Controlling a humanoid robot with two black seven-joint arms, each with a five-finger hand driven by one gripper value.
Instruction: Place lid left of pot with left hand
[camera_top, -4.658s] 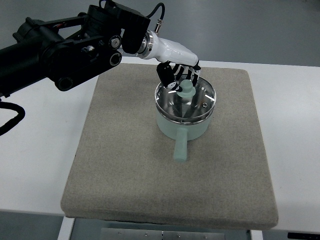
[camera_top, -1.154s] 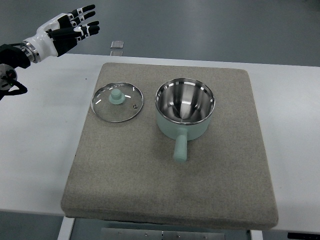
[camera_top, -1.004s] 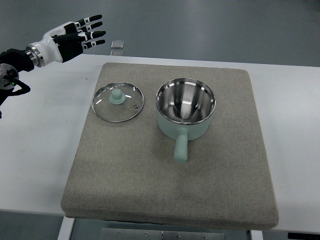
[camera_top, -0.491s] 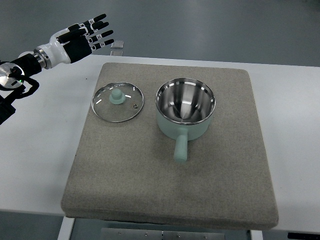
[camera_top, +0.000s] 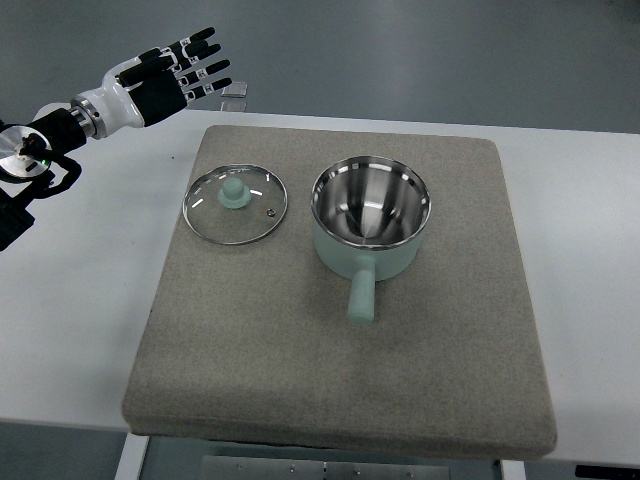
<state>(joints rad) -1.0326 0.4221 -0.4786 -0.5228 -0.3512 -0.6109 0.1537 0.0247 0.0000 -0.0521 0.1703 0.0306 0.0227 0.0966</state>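
Note:
A glass lid (camera_top: 235, 204) with a steel rim and a mint-green knob lies flat on the beige mat (camera_top: 340, 400), just left of the pot. The pot (camera_top: 369, 216) is mint green with a bare steel inside and stands uncovered, its handle pointing toward the front edge. My left hand (camera_top: 178, 75) hovers at the upper left, above the table's far edge and well away from the lid. Its fingers are spread and hold nothing. The right arm does not show.
The mat lies on a white table (camera_top: 80, 310). A small pale square object (camera_top: 235, 90) sits beyond the table's far edge, close to my left hand's fingertips.
The lid left the pot and now lies on the mat to its left. Over the last second my empty left hand drifted slightly right, still high at the upper left.

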